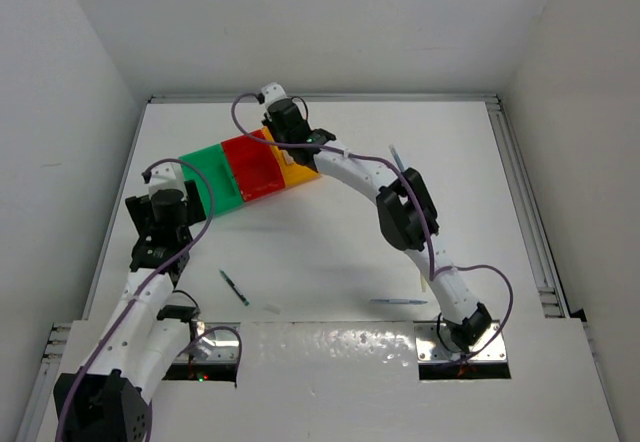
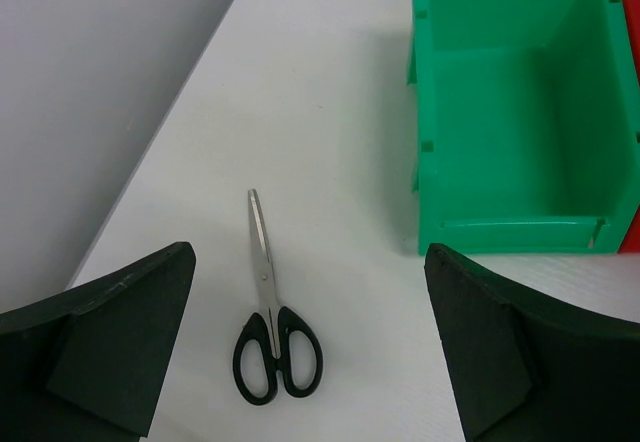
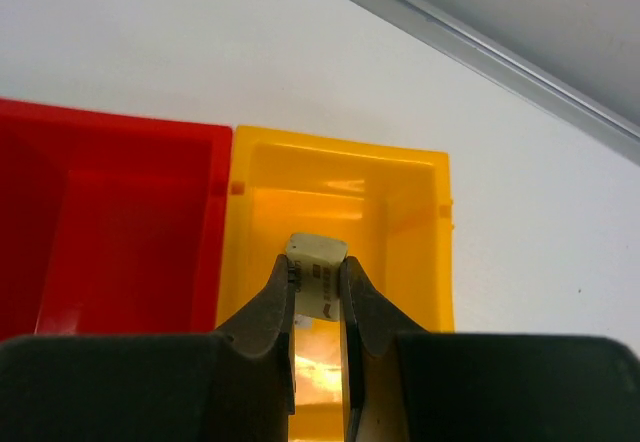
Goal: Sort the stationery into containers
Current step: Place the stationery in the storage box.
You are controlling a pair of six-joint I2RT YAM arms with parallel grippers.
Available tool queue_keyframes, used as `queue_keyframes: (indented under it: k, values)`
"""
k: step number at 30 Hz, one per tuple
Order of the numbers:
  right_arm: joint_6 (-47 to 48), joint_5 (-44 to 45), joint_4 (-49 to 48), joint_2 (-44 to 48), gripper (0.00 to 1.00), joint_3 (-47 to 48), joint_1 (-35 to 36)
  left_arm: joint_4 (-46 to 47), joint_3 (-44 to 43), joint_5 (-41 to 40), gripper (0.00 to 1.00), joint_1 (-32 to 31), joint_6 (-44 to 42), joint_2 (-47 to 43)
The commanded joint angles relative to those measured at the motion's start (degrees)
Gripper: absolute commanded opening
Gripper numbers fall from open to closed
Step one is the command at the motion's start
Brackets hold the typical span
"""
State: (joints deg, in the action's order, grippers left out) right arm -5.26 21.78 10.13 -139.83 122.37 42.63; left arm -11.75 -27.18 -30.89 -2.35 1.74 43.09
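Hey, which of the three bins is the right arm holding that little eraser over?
The yellow bin, the end one beside the red bin. The right gripper pinches the eraser above its inside; the green bin is at the far end.

Eraser print too small; nothing legible.

The green bin, red bin and yellow-orange bin stood joined in a row, the right arm over its yellow-orange end, the left arm beside its green end, a dark teal pen and blue pen well apart on its near side.
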Motion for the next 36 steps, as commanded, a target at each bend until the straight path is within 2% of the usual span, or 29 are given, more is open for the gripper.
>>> queue_keyframes:
  k: [1,6,16,22,26,27,29,33,36]
  values:
    - [-1.51,-1.82,-5.65,1.67,0.0,-0.72,-2.11,3.04,0.19,0.22,0.97,0.94,-0.68,0.24]
    - [4.45,-1.83,-4.07,-0.44,0.0,-1.69,-2.82,4.01,-0.07,0.05,0.97,1.38,-0.95,0.94]
    - [3.94,-0.86,-3.36,-4.57,0.02,-1.69,-3.61,4.71,-0.51,0.05,0.97,1.65,-1.47,2.87]
    - [1.83,-0.77,-4.5,-4.31,0.16,-2.39,-3.52,5.94,-0.77,-0.22,0.98,1.65,-3.58,3.58]
    - [1.39,-0.95,-4.6,-4.05,0.29,-2.66,-3.52,6.3,-0.77,-0.31,0.98,1.91,-3.58,3.58]
    - [1.22,-0.86,-4.59,-3.53,0.35,-2.75,-3.61,6.3,-0.77,-0.57,0.99,1.91,-3.58,3.58]
    - [1.04,-1.39,-4.59,-2.73,0.37,-3.09,-3.52,6.12,-1.03,-0.66,1.0,2.0,-3.67,3.58]
    - [0.42,-2.18,-5.21,0.16,0.49,-3.98,-3.61,1.23,-3.4,0.91,1.0,2.09,-3.14,4.28]
    - [0.07,-2.53,-5.03,3.41,0.55,-5.38,-3.61,-3.69,-7.61,3.55,1.0,2.17,-6.99,5.42]
